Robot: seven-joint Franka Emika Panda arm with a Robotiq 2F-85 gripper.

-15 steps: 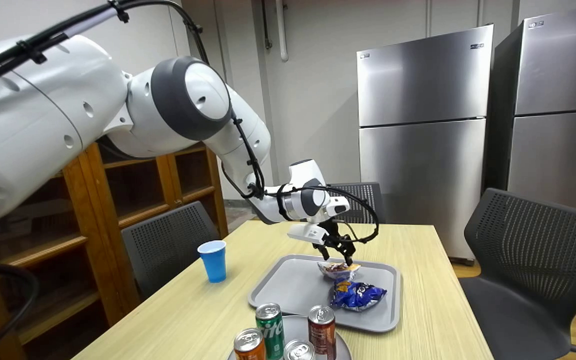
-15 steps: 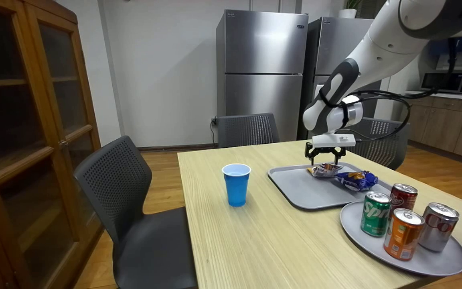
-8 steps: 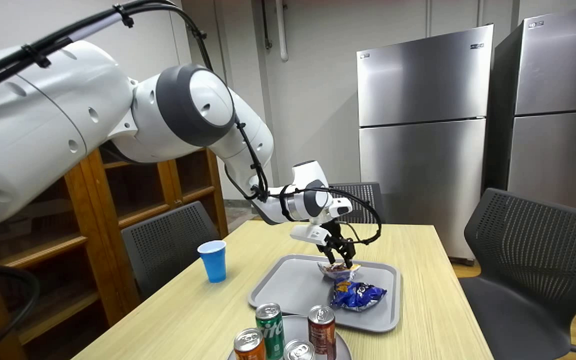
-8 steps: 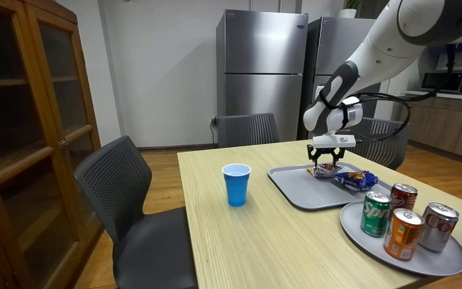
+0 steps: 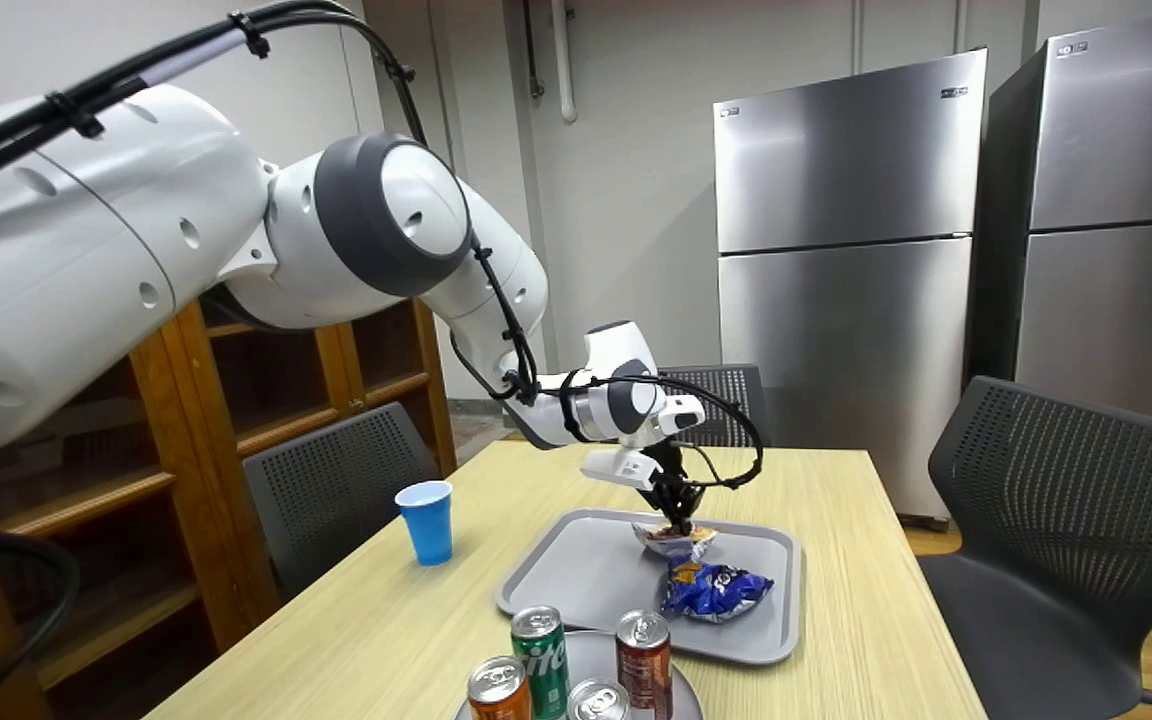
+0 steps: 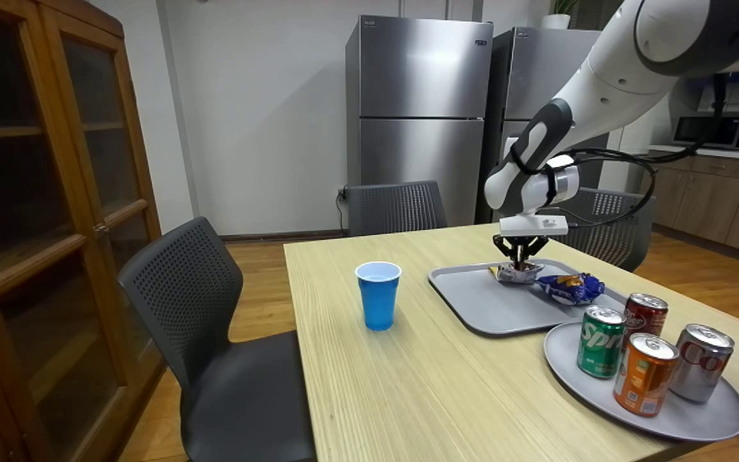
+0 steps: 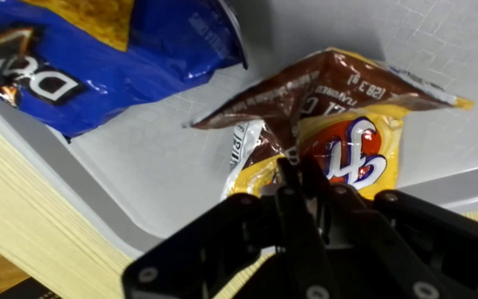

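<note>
Fingers (image 7: pixel 314 176) of the gripper (image 6: pixel 519 264) have come together since the earlier frame, when they straddled the brown-and-yellow snack bag (image 7: pixel 338 108); the bag has shifted very slightly with them.

State now: grasping. 2 fingertips pinch a raised fold of the bag's film; in the wrist view its brown end flares ahead of them to either side, the yellow face lying beside and beneath. From where I stand, the bag rests on the grey tray (image 5: pixel 566 570), directly under the tips.

Technique, my judgement: a pinch near mid-width suits a limp packet. Best to let the fingers settle fully before the wrist moves, and check that the film sits deep between them, not just at the ends. Slick film could slide under a quick pull; a sideways drag could catch the neighbour.

That neighbour: blue snack bag (image 7: pixel 110 70), same tray, near the fingers, up and left of them in the wrist view, with tray showing between the bags.

Well apart from the fingers, past the blue bag: round grey plate (image 6: pixel 575 385) bearing 4 cans. Also well apart: blue cup (image 6: pixel 379 301), upright on the table (image 6: pixel 408 391).
</note>
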